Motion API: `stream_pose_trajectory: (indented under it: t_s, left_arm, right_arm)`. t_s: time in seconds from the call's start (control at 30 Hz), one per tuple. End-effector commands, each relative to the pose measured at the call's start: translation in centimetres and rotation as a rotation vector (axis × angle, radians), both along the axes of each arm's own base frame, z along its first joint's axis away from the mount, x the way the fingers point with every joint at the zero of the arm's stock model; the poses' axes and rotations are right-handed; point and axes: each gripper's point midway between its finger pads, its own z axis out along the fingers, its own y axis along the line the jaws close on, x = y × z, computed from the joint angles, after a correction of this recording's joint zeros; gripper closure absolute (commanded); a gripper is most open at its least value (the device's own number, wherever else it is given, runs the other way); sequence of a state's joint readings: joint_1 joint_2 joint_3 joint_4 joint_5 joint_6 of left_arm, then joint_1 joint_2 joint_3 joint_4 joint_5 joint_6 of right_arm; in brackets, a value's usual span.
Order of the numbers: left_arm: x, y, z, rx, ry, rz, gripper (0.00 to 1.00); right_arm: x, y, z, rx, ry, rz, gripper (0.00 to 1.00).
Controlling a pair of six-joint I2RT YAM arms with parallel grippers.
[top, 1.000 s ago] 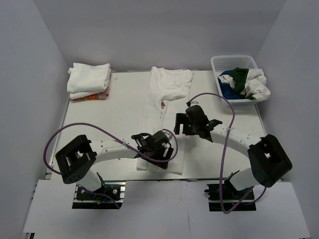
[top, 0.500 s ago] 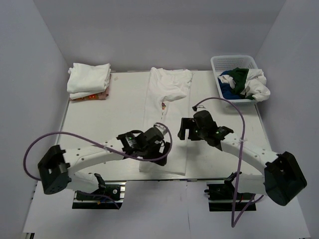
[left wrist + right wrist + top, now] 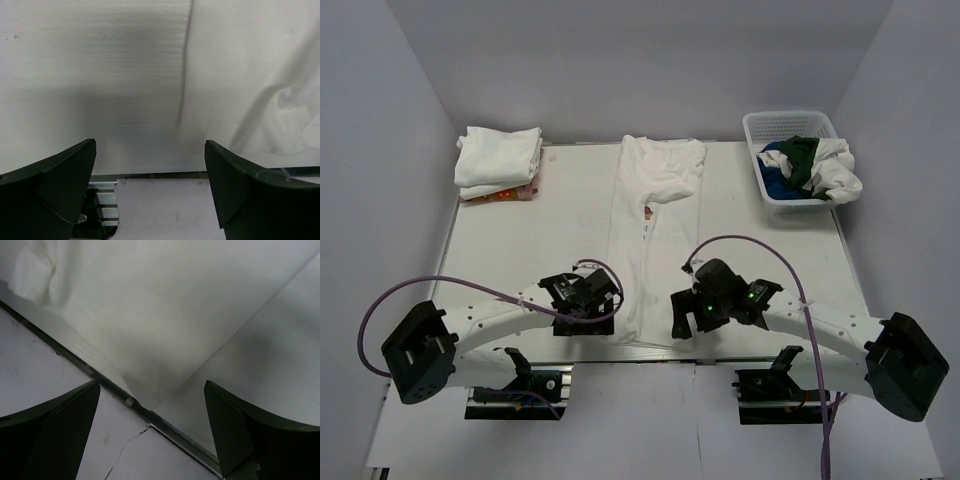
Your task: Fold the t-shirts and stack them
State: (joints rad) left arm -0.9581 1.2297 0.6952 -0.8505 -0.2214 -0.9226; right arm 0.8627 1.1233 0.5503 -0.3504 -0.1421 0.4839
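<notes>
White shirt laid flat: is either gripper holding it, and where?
Nothing is held. The left gripper and right gripper are both open, poised at the white t-shirt's near hem corners.

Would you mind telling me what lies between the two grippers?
The near end of the long white t-shirt lies between the left gripper and right gripper, seen in the top view.

Left arm, right arm: white links, black blocky joint housings. Purple cable loops along each. Green lights near right wrist. Claw fingers dark, wedge-shaped. Black brackets at bases.
</notes>
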Motion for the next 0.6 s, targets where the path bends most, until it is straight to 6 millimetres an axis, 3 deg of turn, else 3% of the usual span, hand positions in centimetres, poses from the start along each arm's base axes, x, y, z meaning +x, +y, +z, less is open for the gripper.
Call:
stream_pose_trajectory:
  t_s: [0.0,0.13,0.33,0.47,0.5,0.57]
  left_arm:
    - [0.4,-1.6,0.0,-0.105,-0.002,0.01,0.02]
    - [-0.5,-2.7,-0.8,-0.155,0.055,-0.062,0.1]
    - [-1.6,-2.9,-3.2,-0.139,0.132,-0.135,0.34]
    - [-2.1,-3.5,-4.1,-0.153,0.168,-0.164,0.6]
    - [-2.2,-3.4,-4.3,-0.146,0.175,-0.163,0.72]
    - [-2.1,-3.5,-4.1,-0.144,0.173,-0.172,0.82]
  right_arm:
    - [-3.1,-0.2,-0.9,-0.037,0.074,0.076,0.1]
    - [-4.2,-0.4,-1.6,-0.08,0.088,0.063,0.1]
    - [-4.2,-0.8,-2.7,-0.136,0.064,0.035,0.1]
    - [-4.3,-0.3,-3.4,-0.139,0.065,0.028,0.21]
    - [-4.3,-0.4,-3.7,-0.144,0.068,0.024,0.23]
    - [-4.2,-0.1,-3.6,-0.139,0.064,0.02,0.43]
